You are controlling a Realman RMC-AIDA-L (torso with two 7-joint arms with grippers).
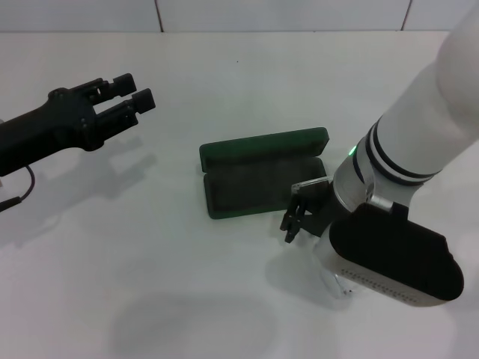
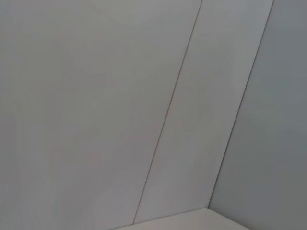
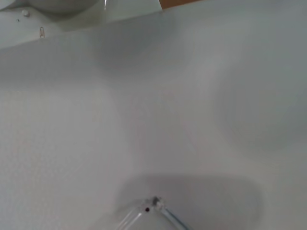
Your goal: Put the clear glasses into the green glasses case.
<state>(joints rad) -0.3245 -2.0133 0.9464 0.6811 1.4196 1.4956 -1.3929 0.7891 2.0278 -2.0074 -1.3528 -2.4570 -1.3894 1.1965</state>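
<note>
The green glasses case (image 1: 262, 173) lies open in the middle of the table, its lid folded back and its dark lining showing with nothing in it. My right gripper (image 1: 293, 218) hovers just off the case's near right corner, still part open at the clear glasses. In the head view only a clear end of the glasses (image 1: 341, 285) pokes out under my wrist. In the right wrist view one transparent hinge corner of the glasses (image 3: 154, 205) shows above the table. My left gripper (image 1: 124, 96) hangs open and holds nothing at the far left, well away from the case.
The white table (image 1: 150, 284) stretches around the case. A tiled wall (image 2: 144, 96) fills the left wrist view. My own base (image 3: 62, 9) shows at the table's near edge in the right wrist view.
</note>
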